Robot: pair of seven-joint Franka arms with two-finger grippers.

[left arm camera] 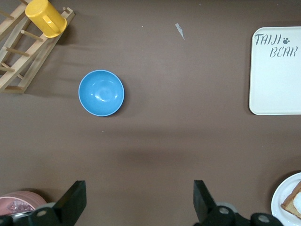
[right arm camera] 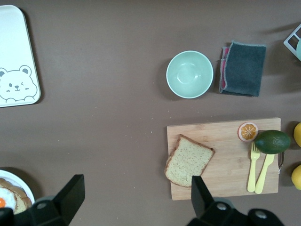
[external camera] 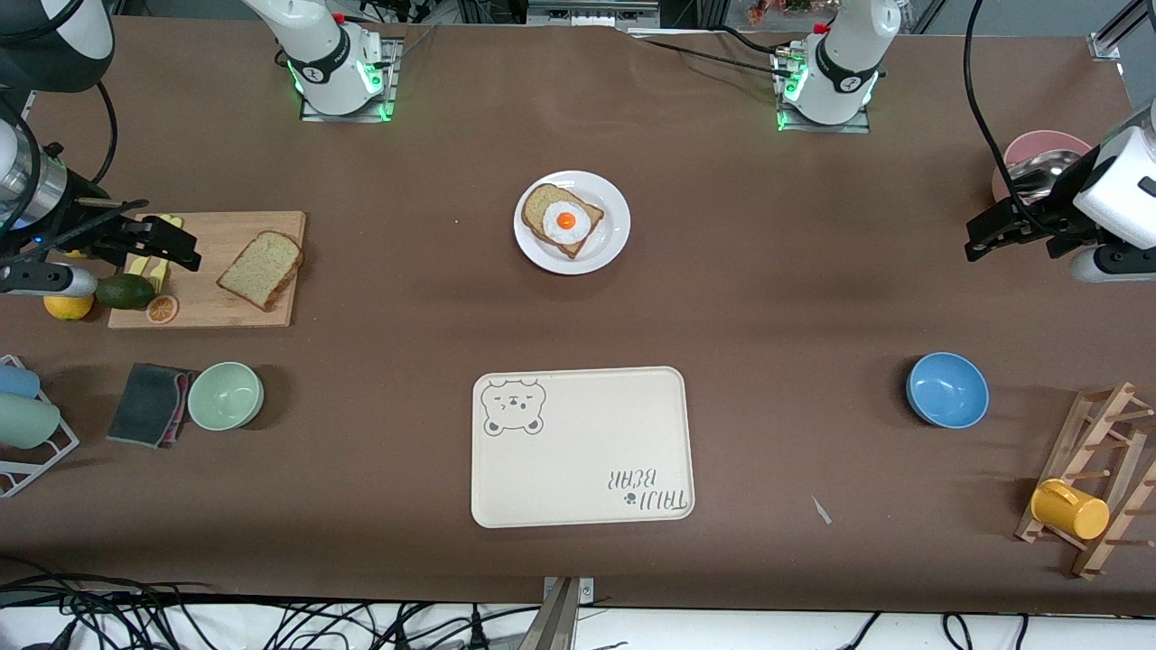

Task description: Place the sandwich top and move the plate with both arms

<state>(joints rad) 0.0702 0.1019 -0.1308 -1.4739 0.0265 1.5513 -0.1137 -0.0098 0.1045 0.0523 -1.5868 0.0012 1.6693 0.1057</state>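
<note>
The plate [external camera: 572,222] is cut off at the edge of both wrist views, showing only a sliver of rim with the egg-topped slice [external camera: 562,219] on it. A pink bowl [external camera: 1039,153] toward the left arm's end is largely hidden by the left gripper [external camera: 984,238].

The sandwich top [external camera: 261,269] lies flat on the cutting board [external camera: 208,269], toward the right arm's end from the plate and a little nearer the front camera. The right gripper [external camera: 176,241] hangs over the board's edge beside the sandwich top, apart from it, jaws spread wide and empty. The left gripper waits over bare surface [external camera: 795,271], well apart from the plate, jaws also wide and empty.
</note>
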